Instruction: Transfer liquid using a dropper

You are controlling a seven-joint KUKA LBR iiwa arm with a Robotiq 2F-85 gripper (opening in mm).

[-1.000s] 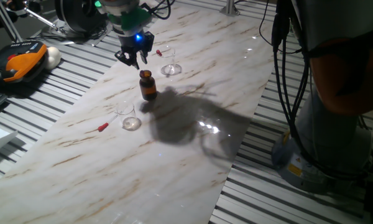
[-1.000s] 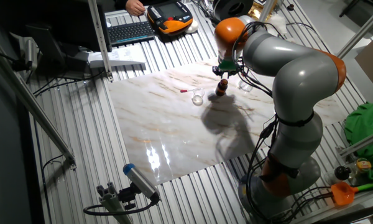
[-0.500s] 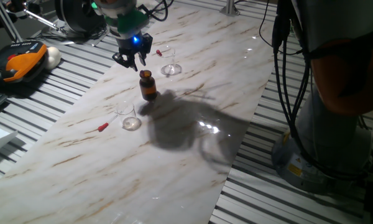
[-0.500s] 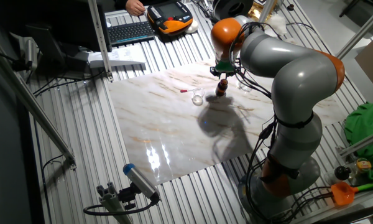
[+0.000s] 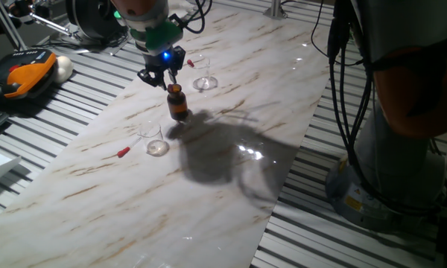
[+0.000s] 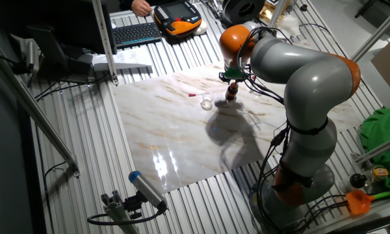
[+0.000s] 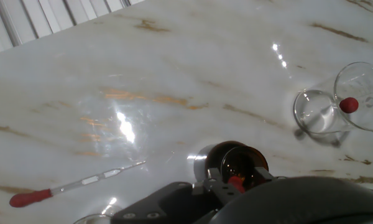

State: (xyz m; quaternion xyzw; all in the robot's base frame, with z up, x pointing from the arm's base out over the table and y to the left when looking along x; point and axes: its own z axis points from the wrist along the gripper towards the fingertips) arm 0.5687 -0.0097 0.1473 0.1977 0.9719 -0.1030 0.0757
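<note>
I have the gripper [image 5: 165, 72] just above the brown bottle [image 5: 178, 102], which stands upright in the upper left of the marble table [image 5: 231, 171] in one fixed view. In the hand view the bottle's open mouth [image 7: 236, 163] sits at bottom centre, right under the fingers, with a small red bit showing at its rim. I take that for the bulb of a dropper standing in the bottle, not yet gripped.

A second dropper [image 7: 74, 184] with a red bulb lies flat at the lower left of the hand view, well apart from the bottle; in the fixed view it shows as a red speck [image 5: 123, 152] left of a small glass cup [image 5: 156, 144]. Another glass [image 5: 204, 80] stands upright at upper centre, beyond the bottle, and in the hand view it holds something red [image 7: 349, 104].

My worries from here:
- The bottle is narrow and tall. If I come down off-centre, a finger could catch the rim and tip it, spilling on the marble.
- If the hold on the dropper is loose, it may slip or tilt and miss the mouth.
- Swinging toward either glass too low could knock it over, since both are light.
</note>
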